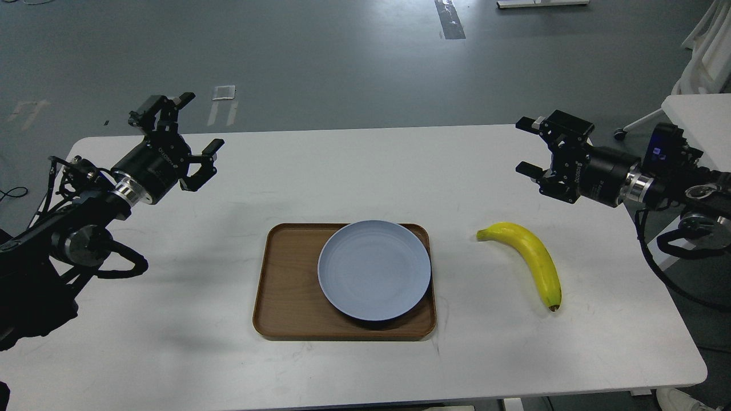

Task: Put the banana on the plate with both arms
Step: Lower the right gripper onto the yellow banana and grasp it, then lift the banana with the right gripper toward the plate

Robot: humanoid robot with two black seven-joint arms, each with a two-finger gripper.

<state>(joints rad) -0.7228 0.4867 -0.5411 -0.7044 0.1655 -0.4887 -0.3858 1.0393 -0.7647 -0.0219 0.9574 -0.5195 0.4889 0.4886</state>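
The yellow banana [528,260] lies on the white table [171,319], to the right of the tray, with its dark tip toward me. The pale grey-blue plate [373,269] sits empty on the right part of the brown wooden tray [285,285]. My left gripper [191,123] is open and empty, above the table's far left. My right gripper [528,145] is open and empty, above the table behind and to the right of the banana, apart from it.
A second white table [697,123] and white chair frames [708,51] stand at the right, close to my right arm. The grey floor lies beyond the table's far edge.
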